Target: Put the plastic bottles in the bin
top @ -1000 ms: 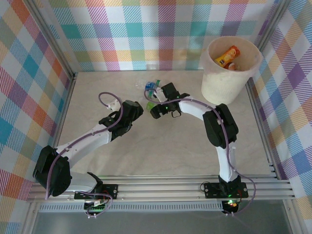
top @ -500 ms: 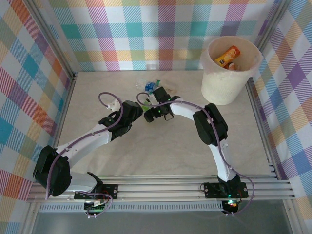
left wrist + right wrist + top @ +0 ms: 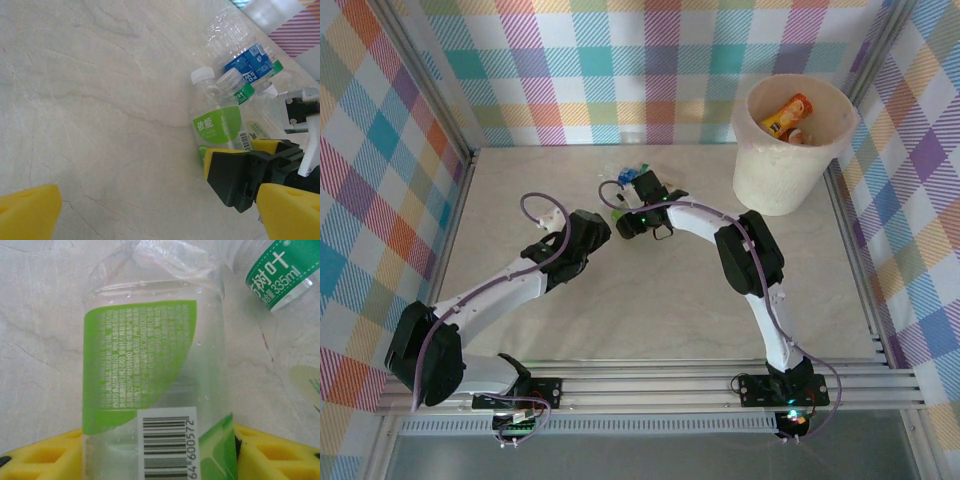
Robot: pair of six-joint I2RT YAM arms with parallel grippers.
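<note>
Nearest to us, we are seeing the left gripper (image 3: 588, 232) hanging above the marbled table (image 3: 100, 100), just near-left of the lime-labelled bottle (image 3: 150, 355), its yellow fingers spread wide with nothing between them. We are finding the right gripper (image 3: 159, 452) pinching that bottle: its yellow fingers (image 3: 40, 455) are pressing on both sides of the clear body by the barcode, while the bottle is lying on the table. Just beyond the lime-labelled bottle, a dark-green-labelled bottle (image 3: 242, 92) and a blue-labelled bottle (image 3: 248, 62) are lying close together. Well apart from the lime-labelled bottle, far to its right, the bin (image 3: 760, 170) is standing upright, holding an orange bottle (image 3: 785, 117).
</note>
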